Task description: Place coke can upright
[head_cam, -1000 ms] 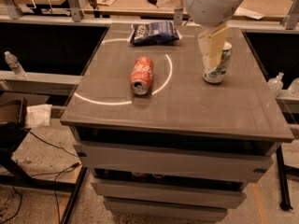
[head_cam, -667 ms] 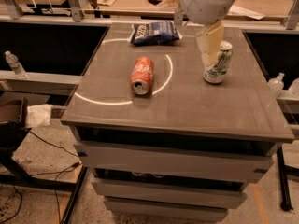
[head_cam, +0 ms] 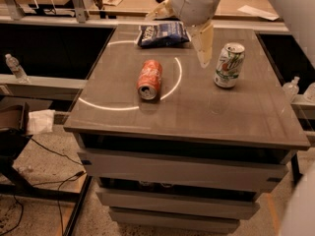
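The coke can is orange-red and lies on its side near the middle of the grey table, its silver top facing the front edge. My gripper hangs from the white arm above the table. It is to the right of and behind the coke can, apart from it, and just left of the white-and-green can. It holds nothing that I can see.
A white-and-green soda can stands upright at the right of the table. A blue snack bag lies at the back. Plastic bottles stand on the left and right side ledges. Wooden desks run behind.
My gripper has moved left, away from in front of the white-and-green can and toward the middle of the table. Both cans have stayed in place.
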Controlling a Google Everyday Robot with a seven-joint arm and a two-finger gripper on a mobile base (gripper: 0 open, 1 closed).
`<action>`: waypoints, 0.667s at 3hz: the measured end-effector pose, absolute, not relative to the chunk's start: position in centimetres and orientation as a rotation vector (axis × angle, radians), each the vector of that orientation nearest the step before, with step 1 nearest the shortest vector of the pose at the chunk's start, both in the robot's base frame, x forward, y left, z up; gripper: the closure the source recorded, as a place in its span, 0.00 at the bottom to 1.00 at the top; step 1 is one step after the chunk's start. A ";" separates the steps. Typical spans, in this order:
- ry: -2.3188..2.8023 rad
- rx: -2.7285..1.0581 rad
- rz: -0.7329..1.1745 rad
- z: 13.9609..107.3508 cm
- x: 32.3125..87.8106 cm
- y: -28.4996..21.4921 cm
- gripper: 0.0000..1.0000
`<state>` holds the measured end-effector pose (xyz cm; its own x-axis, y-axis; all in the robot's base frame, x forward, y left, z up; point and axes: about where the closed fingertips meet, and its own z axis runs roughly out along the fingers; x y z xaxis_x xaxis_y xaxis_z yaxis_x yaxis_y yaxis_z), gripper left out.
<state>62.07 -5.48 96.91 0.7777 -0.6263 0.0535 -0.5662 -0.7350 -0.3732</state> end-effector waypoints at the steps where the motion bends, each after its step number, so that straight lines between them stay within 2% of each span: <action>1: 0.804 -2.695 -0.234 95.8 63.9 -3.6 0.00; 2: 0.707 -2.751 -0.204 94.2 65.1 -1.8 0.00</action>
